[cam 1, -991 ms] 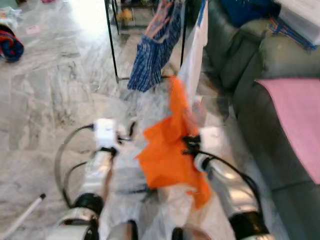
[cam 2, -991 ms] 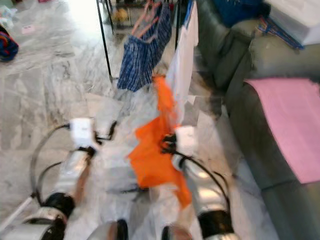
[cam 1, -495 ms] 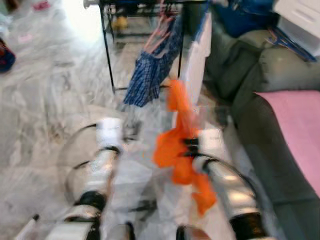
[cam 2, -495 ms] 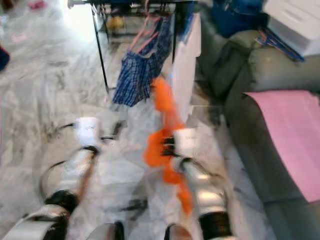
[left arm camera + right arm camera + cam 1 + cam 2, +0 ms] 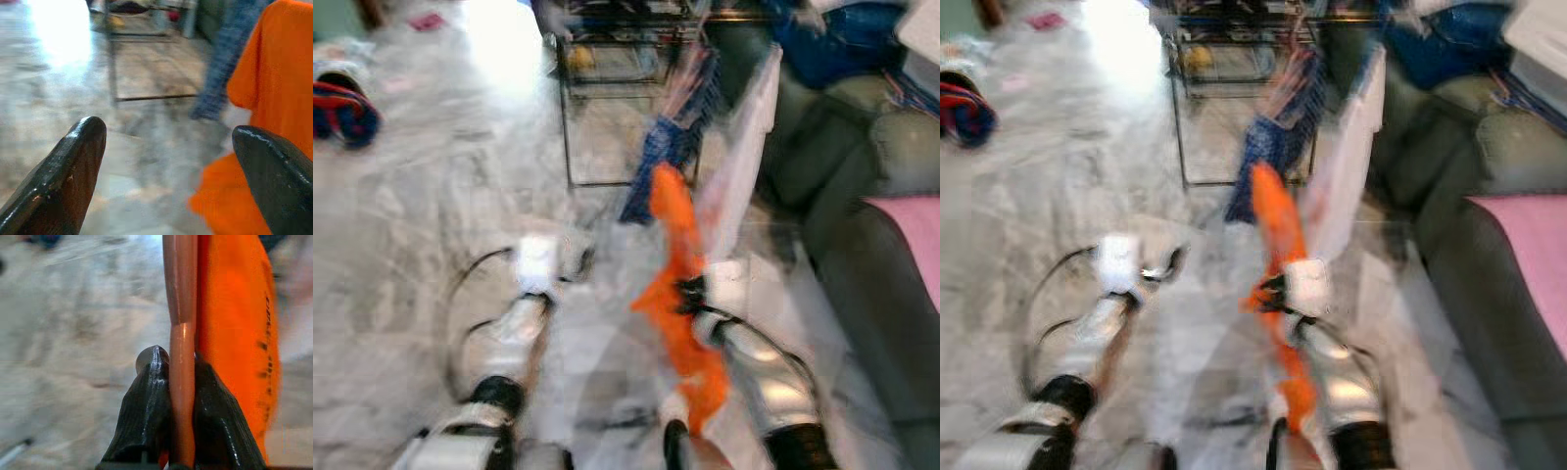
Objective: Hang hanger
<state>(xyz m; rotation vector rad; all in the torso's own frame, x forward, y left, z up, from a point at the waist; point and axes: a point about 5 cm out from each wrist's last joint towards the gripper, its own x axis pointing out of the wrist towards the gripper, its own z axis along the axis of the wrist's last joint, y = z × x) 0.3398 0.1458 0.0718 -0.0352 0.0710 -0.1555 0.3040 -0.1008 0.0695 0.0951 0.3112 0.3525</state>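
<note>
**Hanger in hand, rack up ahead**

I have the hanger (image 5: 181, 352) in my right gripper (image 5: 182, 377). Its jaws are pinched tight on the thin pinkish-brown bar, with a finger pressed on each side. An orange shirt (image 5: 677, 284) is on the hanger and droops down beside my right arm. From my head, the shirt sits at about 5 o'clock, low and close to me.

My left gripper (image 5: 171, 161) is held out at about 7 o'clock. Its jaws are spread wide with nothing between them.

I think the pick-up part is done. The hanging part is left. The black clothes rack (image 5: 570, 117) stands at about 12 o'clock, well apart from my grippers. A blue checked cloth (image 5: 671, 147) and a white cloth (image 5: 744, 147) already hang there. I judge that I must get closer, lift the hanger up and hook it on the rail. The top rail is too blurry for me to see well.

The floor (image 5: 421, 225) is shiny grey-white marble with bright light on it at 12 o'clock. A grey-green sofa (image 5: 871, 294) runs along from 1 to 4 o'clock, with a pink cloth (image 5: 915, 230) lying on it. Something red and blue (image 5: 342, 108) lies on the floor at 10 o'clock. The head pictures are all blurry.
</note>
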